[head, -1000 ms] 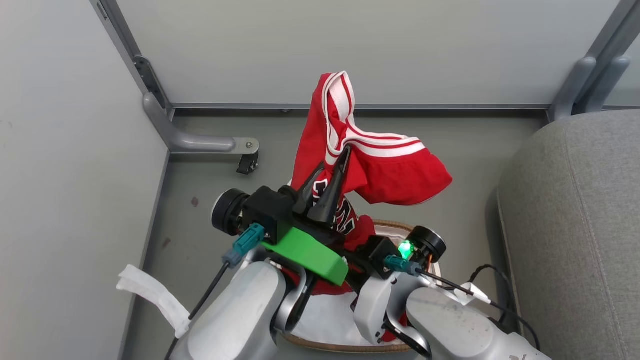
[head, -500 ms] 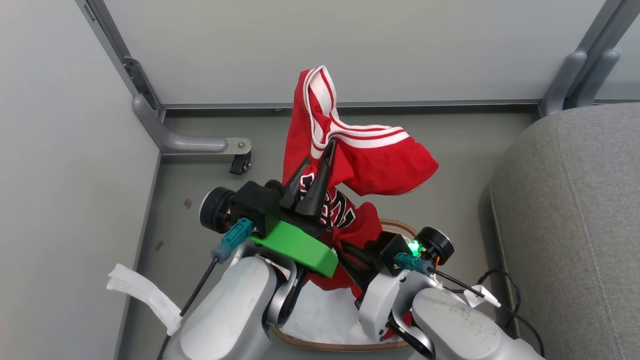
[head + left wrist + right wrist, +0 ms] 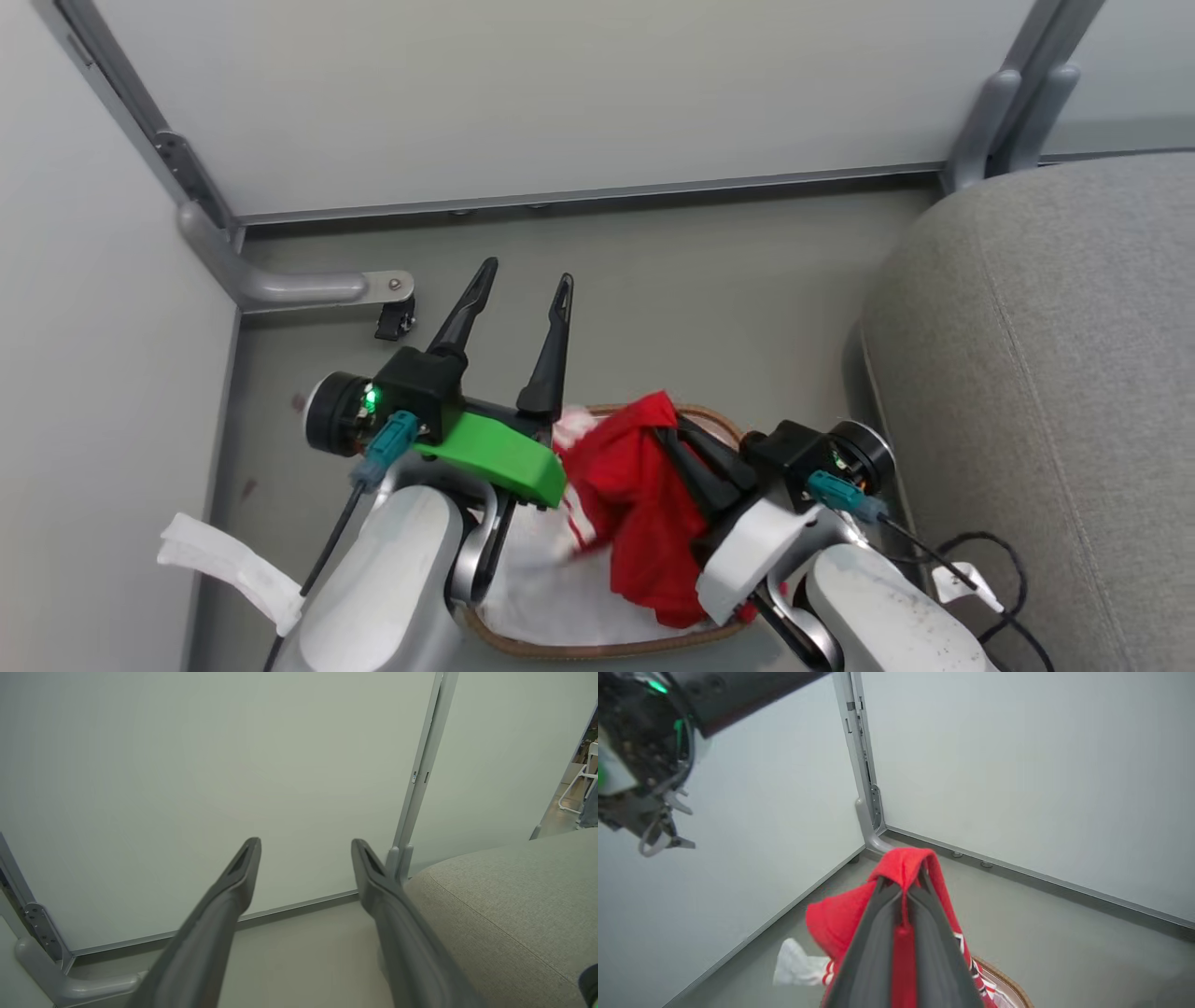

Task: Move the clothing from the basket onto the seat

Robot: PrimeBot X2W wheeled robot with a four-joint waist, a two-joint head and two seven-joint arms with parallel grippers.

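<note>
Reading from the left, the left pincer [image 3: 526, 273] stood with its fingers spread wide and nothing between them, pointing over bare floor toward the wall. Just right of it and lower sat the basket [image 3: 607, 646], its white liner [image 3: 551, 579] exposed. The clothing [image 3: 635, 495] was a bunched red heap, partly inside the rim and partly drawn up toward the right pincer [image 3: 674, 437]. That pincer was pressed together on a fold of the red fabric, which draped over its fingertips in the right wrist view. Farther right of the right pincer, and well apart from the garment, lay the seat [image 3: 1046, 373], with no clothing on the part shown. The step in hand was judged to be a one-armed lift and carry to the seat. It would be done well by keeping the pinch firm on so thin a fold and raising the cloth until its trailing hem cleared the rim. The liner should not be dragged along, and release should wait until the bulk hung over the cushion.
</note>
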